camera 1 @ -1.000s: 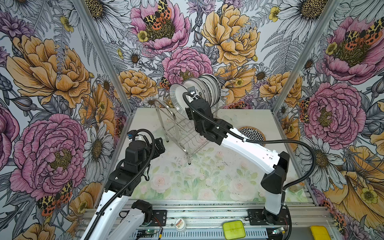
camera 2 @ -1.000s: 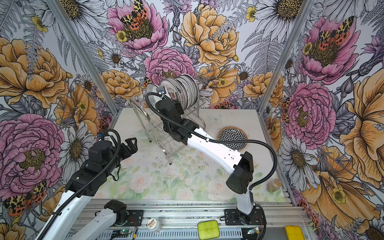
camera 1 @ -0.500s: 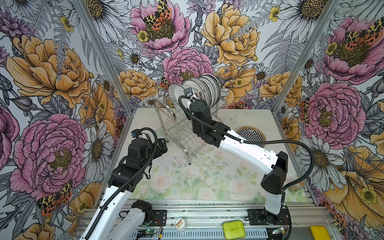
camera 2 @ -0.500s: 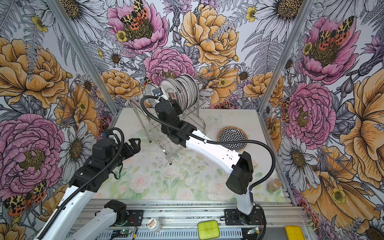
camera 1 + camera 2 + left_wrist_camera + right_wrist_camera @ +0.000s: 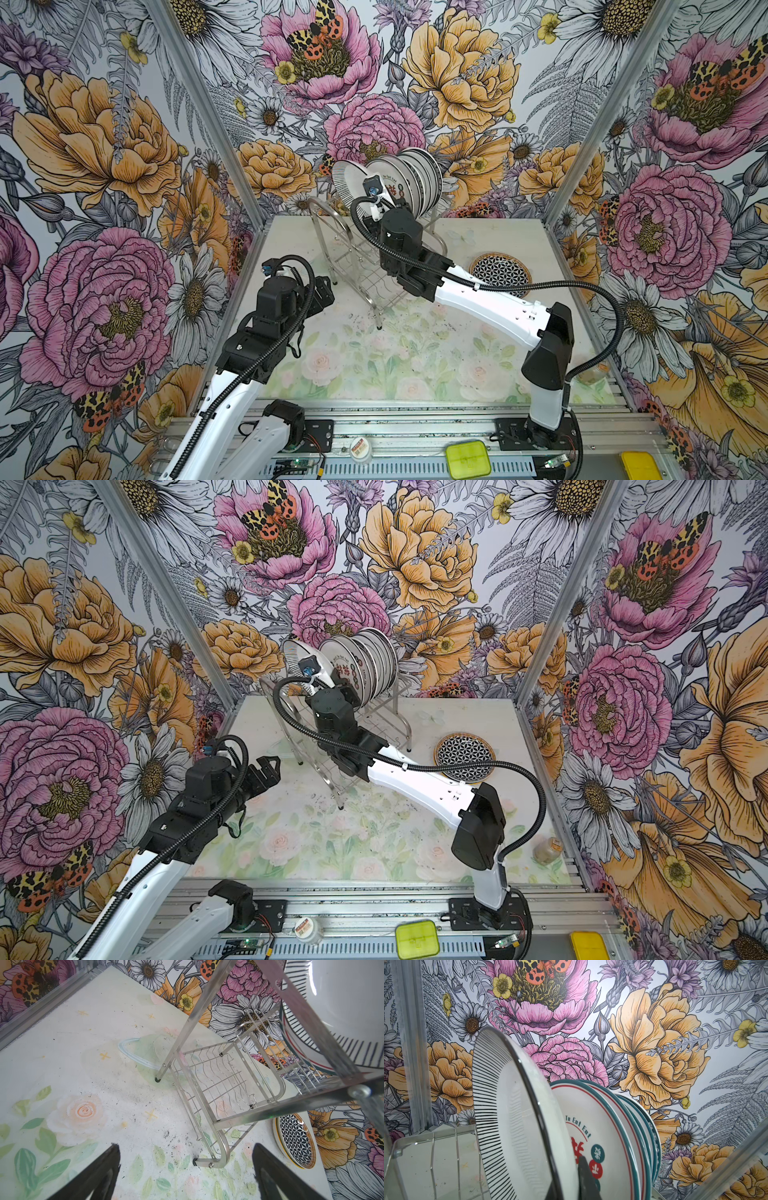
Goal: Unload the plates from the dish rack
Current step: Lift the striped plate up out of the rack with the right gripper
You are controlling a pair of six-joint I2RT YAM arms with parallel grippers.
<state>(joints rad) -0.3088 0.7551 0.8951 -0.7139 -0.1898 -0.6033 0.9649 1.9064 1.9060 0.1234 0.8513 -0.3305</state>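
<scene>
The steel dish rack (image 5: 328, 232) (image 5: 286, 712) (image 5: 228, 1088) stands at the back of the table. Several white plates (image 5: 415, 183) (image 5: 370, 658) (image 5: 623, 1126) with teal and red bands stand on edge in its upper tier. A striped-rim plate (image 5: 347, 183) (image 5: 296, 656) (image 5: 500, 1105) leans apart from them, and my right gripper (image 5: 566, 1172) is shut on its lower rim. A black-lattice plate (image 5: 500, 272) (image 5: 464, 756) (image 5: 295, 1142) lies flat on the table to the right. My left gripper (image 5: 324, 291) (image 5: 268, 771) (image 5: 186, 1146) is open, low by the rack's near left foot.
Flowered walls close in the table (image 5: 374, 357) on three sides, right behind the rack. A small jar (image 5: 548, 850) stands at the front right corner. A yellow-green box (image 5: 467, 459) lies on the front rail.
My right gripper has shifted a little to the left with the striped-rim plate, tipping it further from the stack. The left gripper has edged closer to the rack.
</scene>
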